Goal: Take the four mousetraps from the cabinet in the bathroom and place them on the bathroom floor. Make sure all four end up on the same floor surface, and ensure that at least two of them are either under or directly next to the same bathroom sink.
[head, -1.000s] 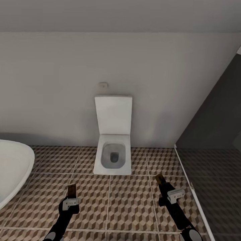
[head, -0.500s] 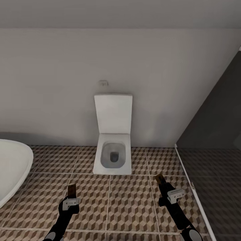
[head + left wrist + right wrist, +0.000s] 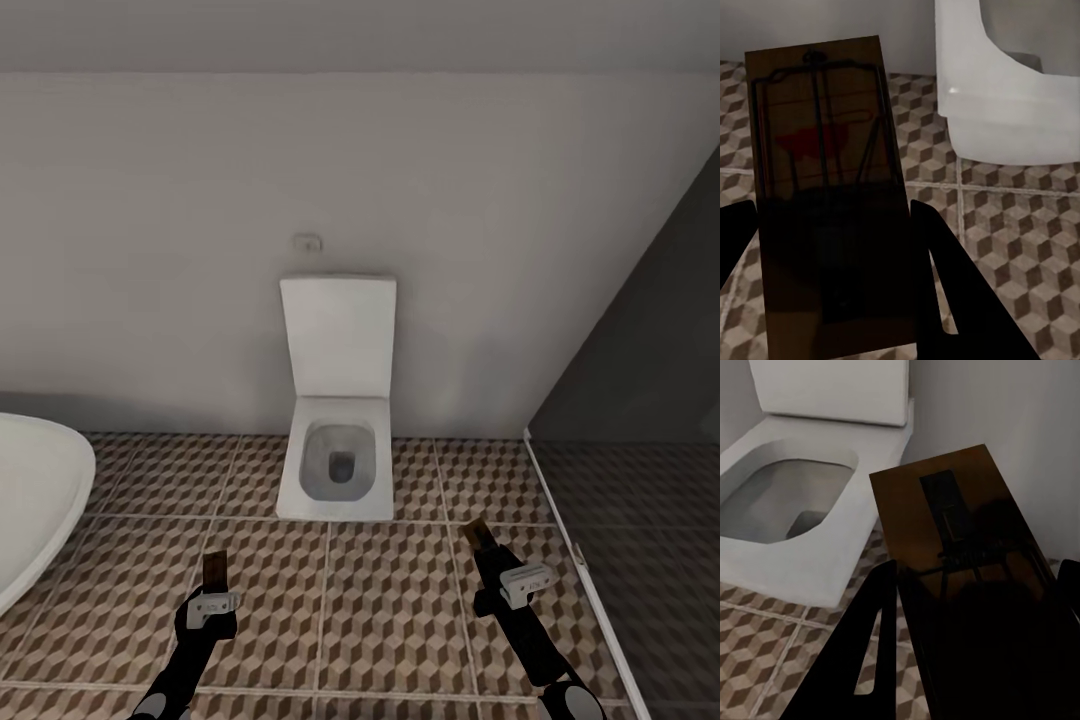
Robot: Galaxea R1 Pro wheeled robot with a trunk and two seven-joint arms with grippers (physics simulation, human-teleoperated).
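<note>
Each gripper carries one mousetrap above the bathroom floor of brown-and-beige cube tiles. My left gripper is shut on a tan mousetrap; in the left wrist view that mousetrap shows its dark wire parts and a red mark between the black fingers. My right gripper is shut on another mousetrap, seen as a brown board with dark metal parts in the right wrist view. The cabinet is out of view.
A white toilet with raised lid stands against the wall straight ahead. A white basin rim curves in at the left. A dark glass partition with a white sill bounds the right side.
The whole head view has shifted slightly: the toilet and wall sit a little higher and the basin has slid left. Both grippers keep their mousetraps in the same pose.
</note>
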